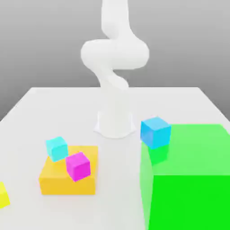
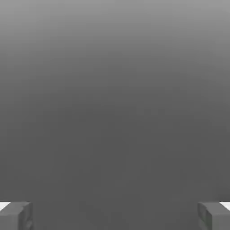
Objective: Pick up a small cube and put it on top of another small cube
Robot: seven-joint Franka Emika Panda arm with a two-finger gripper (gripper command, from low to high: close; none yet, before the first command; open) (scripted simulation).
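A small yellow cube [image 1: 2,194] lies on the white table, cut off by the exterior view's left edge. A small magenta cube [image 1: 78,166] sits on the flat orange block [image 1: 67,182]. At that block's back left corner is a small cyan cube [image 1: 56,148]. A small blue cube [image 1: 155,131] sits by the far left corner of the big green block [image 1: 188,175]. In the hand view my gripper [image 2: 115,216] is open, its grey fingertips [image 2: 15,216] far apart with nothing between them, facing plain grey background.
The arm's white base [image 1: 115,121] stands at the middle of the white table [image 1: 54,108], and its links rise out of the top of the exterior view. The green block takes up the near corner on the exterior view's right.
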